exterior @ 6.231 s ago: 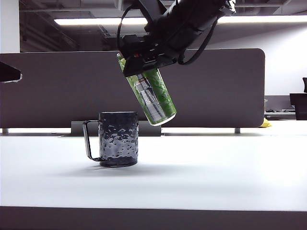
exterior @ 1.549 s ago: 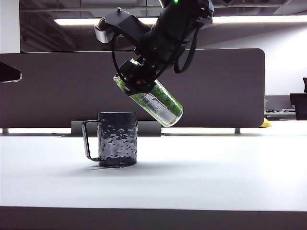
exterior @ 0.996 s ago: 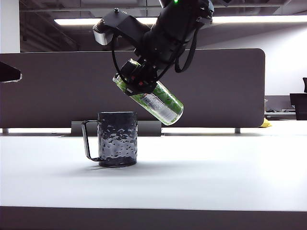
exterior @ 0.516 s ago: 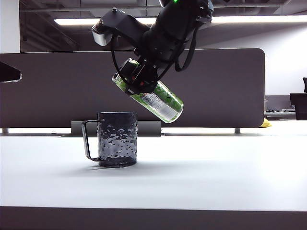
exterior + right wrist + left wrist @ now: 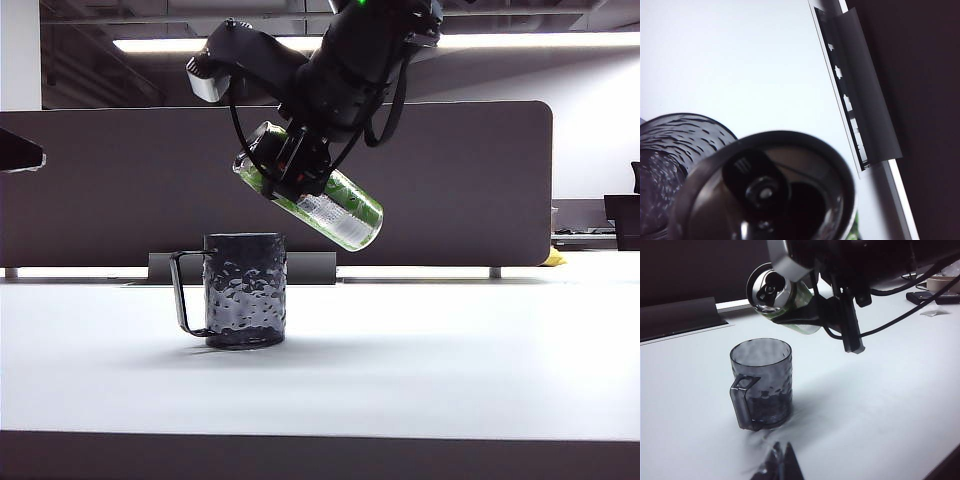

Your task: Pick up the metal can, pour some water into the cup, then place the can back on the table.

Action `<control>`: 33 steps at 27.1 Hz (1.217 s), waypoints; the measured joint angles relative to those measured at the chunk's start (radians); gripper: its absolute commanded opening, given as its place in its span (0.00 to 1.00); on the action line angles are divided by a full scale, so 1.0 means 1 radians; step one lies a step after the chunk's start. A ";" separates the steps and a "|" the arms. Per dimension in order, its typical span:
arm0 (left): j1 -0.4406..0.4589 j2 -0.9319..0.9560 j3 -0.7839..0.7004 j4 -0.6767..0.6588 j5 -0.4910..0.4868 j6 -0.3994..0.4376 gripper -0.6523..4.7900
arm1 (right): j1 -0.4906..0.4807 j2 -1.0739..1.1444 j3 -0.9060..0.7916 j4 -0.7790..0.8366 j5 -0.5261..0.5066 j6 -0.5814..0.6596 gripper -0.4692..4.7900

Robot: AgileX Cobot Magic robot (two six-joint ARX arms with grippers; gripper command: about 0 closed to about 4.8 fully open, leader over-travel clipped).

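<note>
The green metal can hangs tilted in the air, its silver top up and to the left, above the cup's right rim. My right gripper is shut on the can's upper half. The dark dimpled cup stands on the white table, handle to the left. In the right wrist view the can's top fills the foreground with the cup beyond it. No water stream shows. My left gripper stays raised above the table, away from the cup, jaws together and empty.
A dark grey divider panel backs the table, with a dark bracket at its foot. Cables and small items lie on the table beyond the right arm. The table's dark front edge runs along the near side.
The can has turned a little closer to level, its lower right end rising slightly. The cup and the left gripper have not moved.
</note>
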 measured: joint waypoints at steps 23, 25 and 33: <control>0.000 0.000 0.000 0.000 0.000 0.000 0.11 | 0.014 0.058 0.024 0.060 0.080 -0.136 0.53; 0.000 0.000 0.000 0.000 0.000 0.000 0.11 | 0.014 0.058 0.024 0.060 0.080 -0.140 0.53; 0.000 0.000 0.000 0.000 0.000 0.000 0.11 | 0.014 0.058 0.025 0.060 0.082 -0.187 0.53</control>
